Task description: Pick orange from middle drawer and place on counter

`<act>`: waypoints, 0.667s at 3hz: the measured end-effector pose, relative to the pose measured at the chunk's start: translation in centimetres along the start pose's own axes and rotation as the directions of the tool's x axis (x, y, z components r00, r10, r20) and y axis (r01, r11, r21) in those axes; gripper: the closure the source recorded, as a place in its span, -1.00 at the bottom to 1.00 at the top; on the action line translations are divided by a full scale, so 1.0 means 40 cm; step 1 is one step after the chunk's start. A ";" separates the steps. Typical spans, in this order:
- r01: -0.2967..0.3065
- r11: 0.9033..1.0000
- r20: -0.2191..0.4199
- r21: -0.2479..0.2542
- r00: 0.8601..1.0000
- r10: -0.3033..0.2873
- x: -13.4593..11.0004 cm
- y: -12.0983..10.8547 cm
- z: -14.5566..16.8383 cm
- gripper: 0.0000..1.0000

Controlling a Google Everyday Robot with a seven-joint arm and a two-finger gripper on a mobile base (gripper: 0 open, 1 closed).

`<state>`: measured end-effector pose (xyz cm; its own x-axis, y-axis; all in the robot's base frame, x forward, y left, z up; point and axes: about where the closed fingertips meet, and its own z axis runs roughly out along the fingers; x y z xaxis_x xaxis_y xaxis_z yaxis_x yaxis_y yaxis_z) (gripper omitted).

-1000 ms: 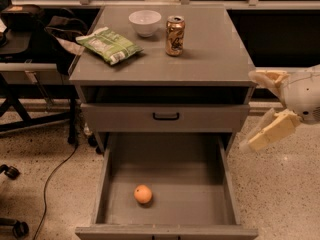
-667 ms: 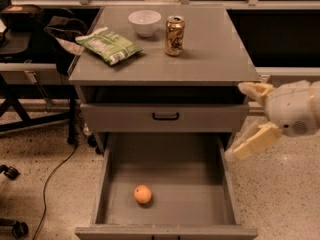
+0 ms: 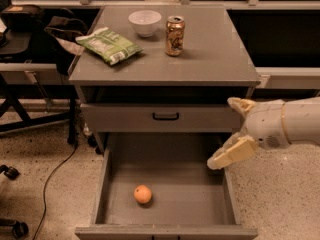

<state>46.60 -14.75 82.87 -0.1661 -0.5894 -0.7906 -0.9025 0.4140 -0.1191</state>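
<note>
The orange [image 3: 142, 194] lies on the floor of the open middle drawer [image 3: 165, 186], left of centre and near the front. My gripper [image 3: 227, 134] comes in from the right, over the drawer's right wall. Its two pale fingers [image 3: 232, 153] stand wide apart, open and empty, well above and to the right of the orange. The counter [image 3: 220, 54] is the grey top of the cabinet.
On the counter stand a white bowl [image 3: 145, 22], a brown can [image 3: 174, 35] and a green chip bag [image 3: 109, 45]. A shut drawer with a black handle [image 3: 165, 116] sits above the open one. A chair and a cable [image 3: 50, 179] are at the left.
My gripper and arm have moved left, from beside the cabinet to over the drawer's right wall. The orange has not moved.
</note>
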 end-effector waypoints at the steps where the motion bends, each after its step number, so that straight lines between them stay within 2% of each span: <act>1: -0.002 1.000 -0.027 -0.006 1.000 0.002 0.039 0.008 0.060 -1.00; 2: 0.011 0.999 -0.080 -0.041 0.997 -0.014 0.090 0.030 0.149 -1.00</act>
<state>47.29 -12.22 76.31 -0.1844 -0.6491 -0.7380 -0.9198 0.3785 -0.1030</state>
